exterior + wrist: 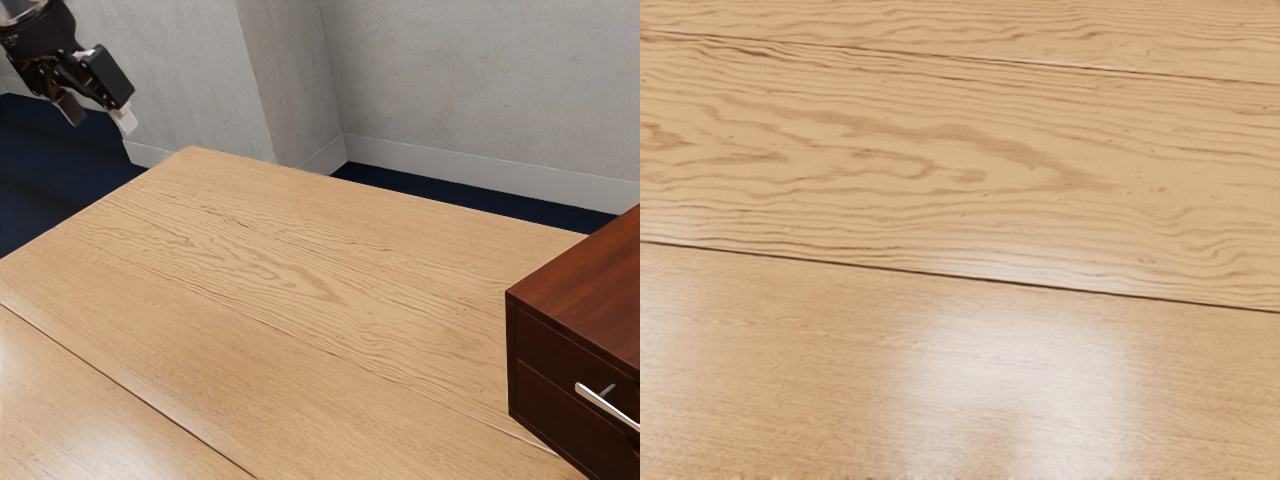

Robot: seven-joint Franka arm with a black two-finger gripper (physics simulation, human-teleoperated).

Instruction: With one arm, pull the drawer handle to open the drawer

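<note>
A dark red-brown wooden cabinet (585,300) stands at the table's edge on the exterior view's lower right. Its drawer front (560,362) sits flush with the body. A silver bar handle (607,403) sticks out from the front. My gripper (97,112) hangs high in the exterior view's upper left, far from the cabinet and well above the table. It is open, with nothing between its fingers. The wrist view looks down on the bare light wood tabletop (960,180) under my hand.
The light wood table (280,290) spans the space between my gripper and the cabinet, with a seam (120,385) running across its near part. Grey walls with white skirting (480,170) and dark blue floor (60,170) lie behind.
</note>
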